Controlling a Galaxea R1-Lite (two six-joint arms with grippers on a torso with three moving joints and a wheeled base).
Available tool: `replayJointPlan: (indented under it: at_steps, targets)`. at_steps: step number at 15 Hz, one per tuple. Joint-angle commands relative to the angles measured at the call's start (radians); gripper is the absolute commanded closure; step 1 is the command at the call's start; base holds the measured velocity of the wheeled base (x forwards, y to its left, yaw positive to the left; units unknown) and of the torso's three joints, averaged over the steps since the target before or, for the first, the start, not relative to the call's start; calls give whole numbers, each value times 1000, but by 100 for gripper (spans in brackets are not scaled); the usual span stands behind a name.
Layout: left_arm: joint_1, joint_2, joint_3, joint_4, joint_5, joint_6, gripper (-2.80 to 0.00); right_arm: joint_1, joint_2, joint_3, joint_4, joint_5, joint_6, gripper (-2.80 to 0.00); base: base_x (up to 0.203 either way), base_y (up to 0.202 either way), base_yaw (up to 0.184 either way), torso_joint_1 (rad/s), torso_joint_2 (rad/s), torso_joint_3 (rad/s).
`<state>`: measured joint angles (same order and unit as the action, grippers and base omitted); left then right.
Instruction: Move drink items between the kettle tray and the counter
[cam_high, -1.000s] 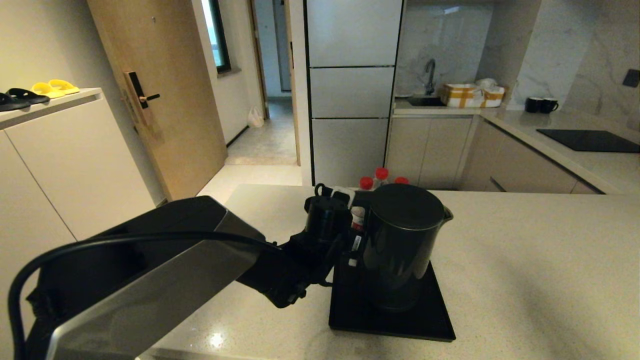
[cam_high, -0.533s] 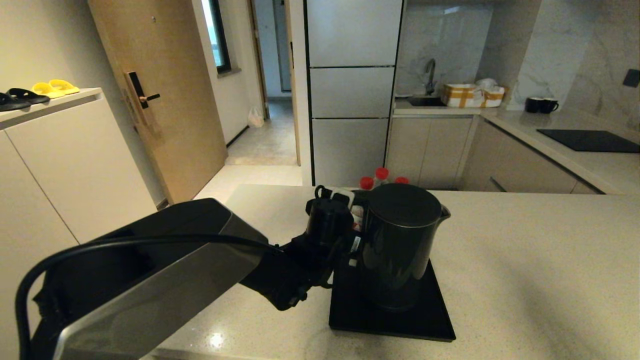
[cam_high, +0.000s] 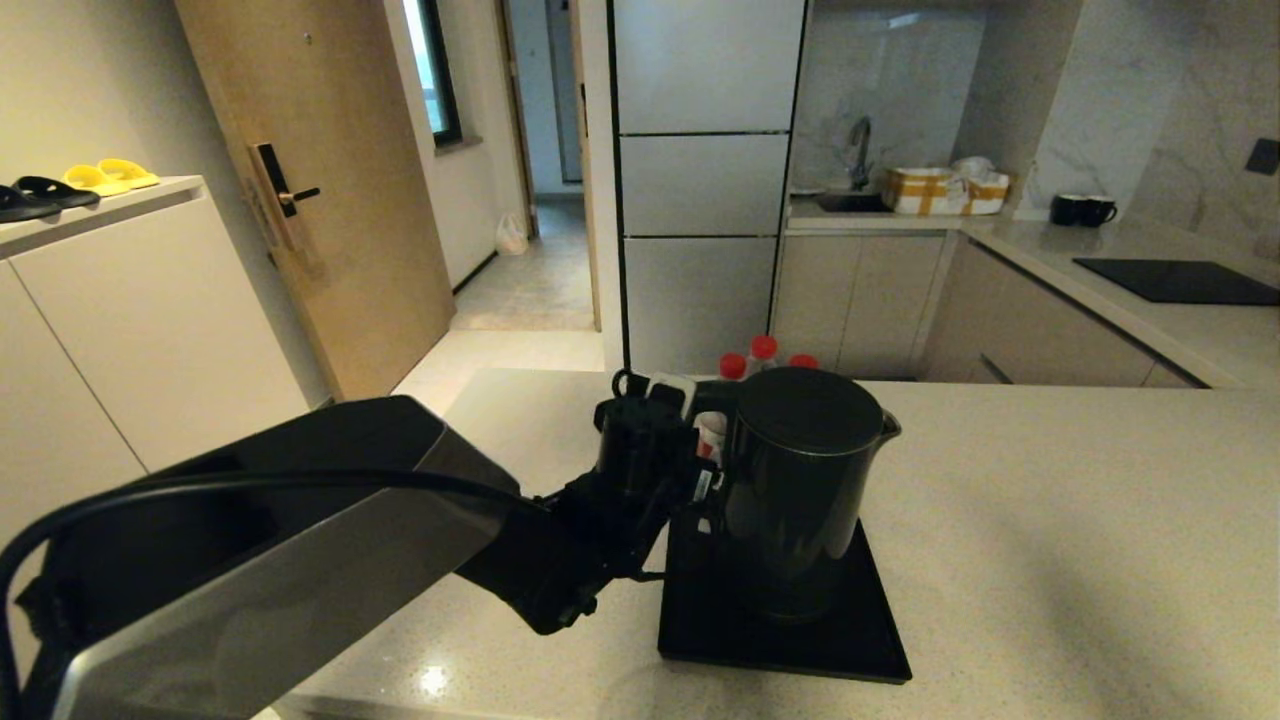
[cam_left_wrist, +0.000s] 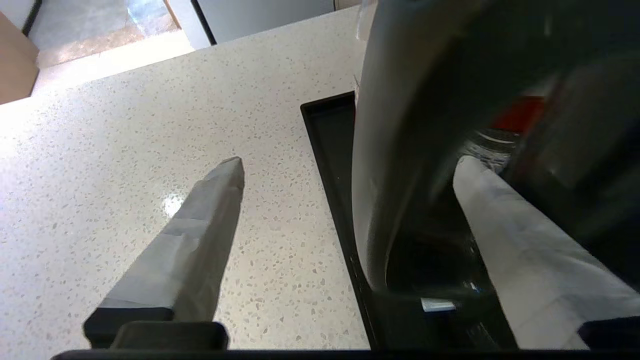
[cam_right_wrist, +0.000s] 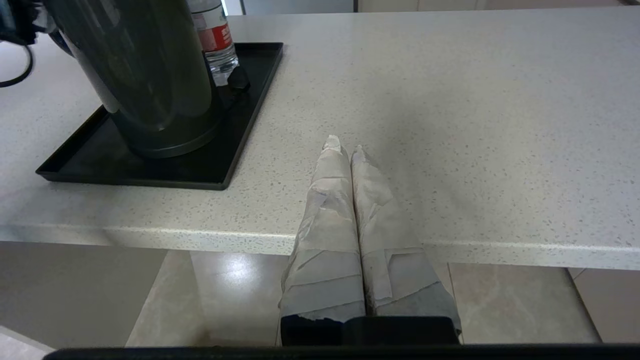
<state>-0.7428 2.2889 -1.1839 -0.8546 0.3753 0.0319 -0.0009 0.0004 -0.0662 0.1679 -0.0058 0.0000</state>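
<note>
Head view: kettle (cam_high: 800, 490) on tray (cam_high: 880, 640), bottles (cam_high: 762, 352) behind kettle. Left gripper (cam_left_wrist: 350, 175) spread wide astride kettle handle, nothing clamped. Kettle just released on tray; right gripper (cam_right_wrist: 345, 147) closed, empty.

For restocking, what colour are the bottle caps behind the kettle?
Red bottle caps, clearest in the head view.

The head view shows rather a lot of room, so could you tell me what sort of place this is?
Most likely a home kitchen: a sink with a tap, a black glass hob and a kettle on a stone counter.
</note>
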Motion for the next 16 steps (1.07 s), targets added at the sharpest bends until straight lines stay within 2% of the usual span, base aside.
replayJointPlan:
  at_steps: [1, 4, 11, 16]
  targets:
    - [-6, -28, 37, -18, 4, 0, -280, -1, 0, 0, 1, 0, 0, 0, 0, 0, 0, 0, 0, 0]
    - [-7, -68, 119, -82, 1, 0, -280, -1, 0, 0, 1, 0, 0, 0, 0, 0, 0, 0, 0, 0]
    - [-7, -143, 178, -93, -6, -30, -280, -1, 0, 0, 1, 0, 0, 0, 0, 0, 0, 0, 0, 0]
    - [-6, -348, 344, -89, -7, -64, -280, -1, 0, 0, 1, 0, 0, 0, 0, 0, 0, 0, 0, 0]
